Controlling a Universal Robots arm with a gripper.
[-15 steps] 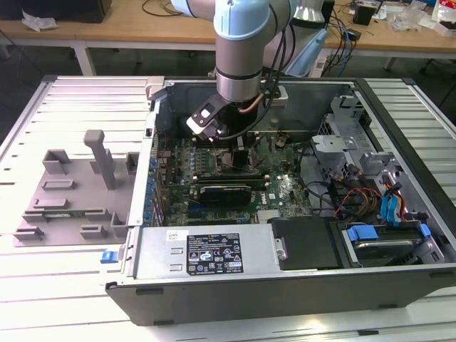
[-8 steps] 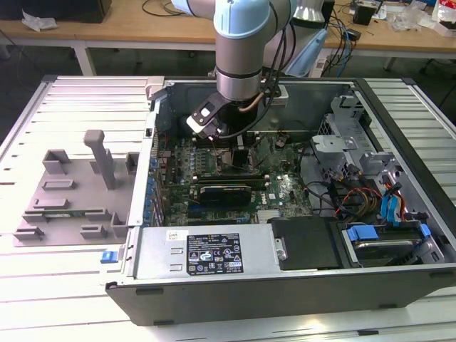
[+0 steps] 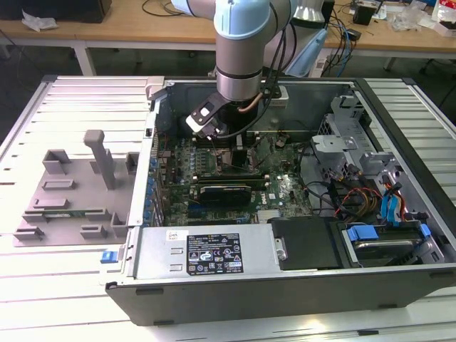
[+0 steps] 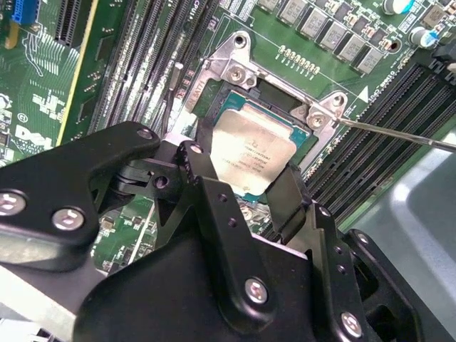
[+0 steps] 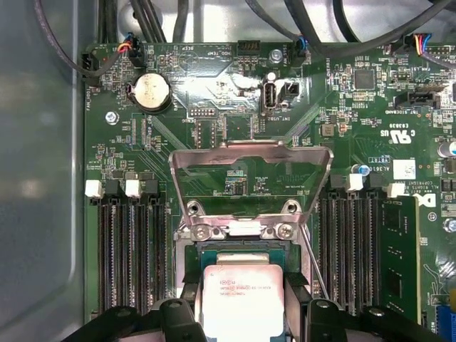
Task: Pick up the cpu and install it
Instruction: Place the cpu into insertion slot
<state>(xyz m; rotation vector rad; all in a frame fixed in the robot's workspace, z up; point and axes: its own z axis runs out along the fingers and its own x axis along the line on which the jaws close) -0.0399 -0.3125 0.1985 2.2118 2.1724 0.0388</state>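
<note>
The chip (image 4: pixel 253 153) is pinched by the gripper (image 4: pixel 246 174) over the open socket (image 4: pixel 239 71); seating is judged in hand, and level, square alignment with the socket is called for.

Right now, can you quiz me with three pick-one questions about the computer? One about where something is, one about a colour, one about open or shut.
1. Where is the cpu?
A. on the grey tray
B. between the tool's fingers, at the socket
C. on the table

2. What colour is the cpu's top?
A. red
B. silvery
C. blue

3. How is the socket's metal cover?
A. flipped open
B. shut over the cpu
C. taken away

Answers:
1 B: the fingers flank it at the socket in both wrist views.
2 B: its top shines pale silver.
3 A: the cover stands open beyond the cpu.
</note>
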